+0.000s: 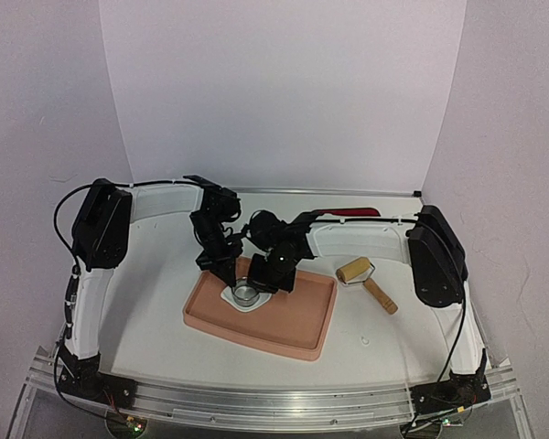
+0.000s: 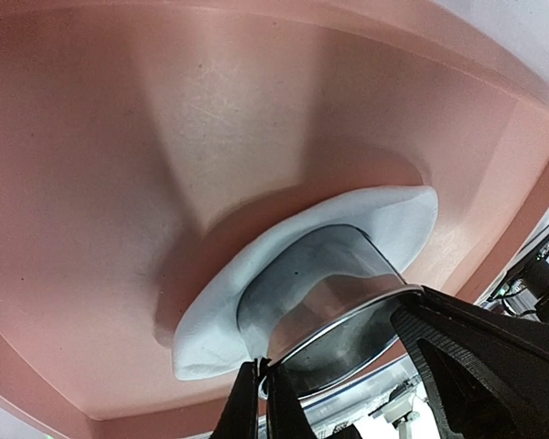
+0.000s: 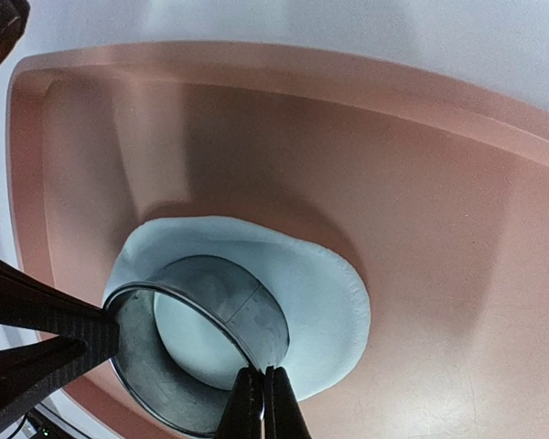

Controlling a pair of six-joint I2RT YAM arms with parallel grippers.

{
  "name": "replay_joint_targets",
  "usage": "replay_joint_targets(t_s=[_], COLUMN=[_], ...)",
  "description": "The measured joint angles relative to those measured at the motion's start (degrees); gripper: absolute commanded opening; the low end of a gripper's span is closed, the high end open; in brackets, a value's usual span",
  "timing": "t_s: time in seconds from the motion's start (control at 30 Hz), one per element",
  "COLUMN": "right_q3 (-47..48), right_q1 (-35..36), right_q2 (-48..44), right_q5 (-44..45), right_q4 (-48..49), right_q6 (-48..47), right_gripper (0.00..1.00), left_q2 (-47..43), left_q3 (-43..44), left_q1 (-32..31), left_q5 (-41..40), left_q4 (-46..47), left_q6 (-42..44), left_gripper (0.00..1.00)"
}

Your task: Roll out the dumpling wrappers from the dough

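Centre frame on the counter (image 1: 156,311), the pink tray (image 1: 297,327) holds a smooth, irregular white dough sheet (image 3: 322,294) in its upper-left corner. The metal ring cutter (image 3: 247,315) stands on it, its wall pinched by the left hand (image 2: 263,389) and the right hand (image 3: 262,391).

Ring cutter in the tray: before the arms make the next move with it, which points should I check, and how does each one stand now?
1. The ring cutter sits on the dough: ok.
2. The dough lies inside the tray: ok.
3. The left claw is shut on the cutter's wall: ok.
4. The right claw is shut on the wall: ok.
5. Whole rim inside the dough's edge: cannot tell.
6. Cut reaches the tray floor: cannot tell.
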Motion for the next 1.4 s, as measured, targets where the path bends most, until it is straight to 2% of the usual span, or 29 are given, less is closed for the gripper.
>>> replay_joint_targets(t_s=[0.2,0.33,0.47,0.6,0.73,1.1,1.4], right_q3=[0.63,0.48,-0.15,1.11,4.7,18.75,18.36], right_q1=[0.46,0.48,0.55,0.39,-0.87,-3.43,-3.45], right_q2=[0.24,0.13,-0.26,0.0,1.88,9.14,8.98], right_q5=[1.2,1.66,2.1,2.19,1.01,-2.93,-1.95], right_q4=[-0.59,-0.59,-0.04,-1.55,-5.7,-18.01,-17.84], right_q6=[-0.04,-0.28,-1.64,-5.7,-9.33,-21.66,-26.05], right_gripper=[0.0,0.0,0.0,0.0,0.0,0.0,0.0], left_q2=[2.29,1.92,-2.99,-10.05,-13.75,-15.3,-16.39], left_q3=[3.72,3.13,-4.94,-16.04,-21.88,-24.57,-26.73], left_q1=[0.0,-0.09,-0.22,-1.7,-3.13,-4.31,-4.79], left_q5=[-0.04,-0.26,-0.13,-0.81,-1.95,-2.1,-1.95], left_q4=[-3.61,-3.37,3.91,14.84,21.4,24.98,27.67], left_q6=[0.52,0.63,-0.44,-5.35,-11.52,-22.05,-25.4], left_gripper=[0.0,0.0,0.0,0.0,0.0,0.0,0.0])
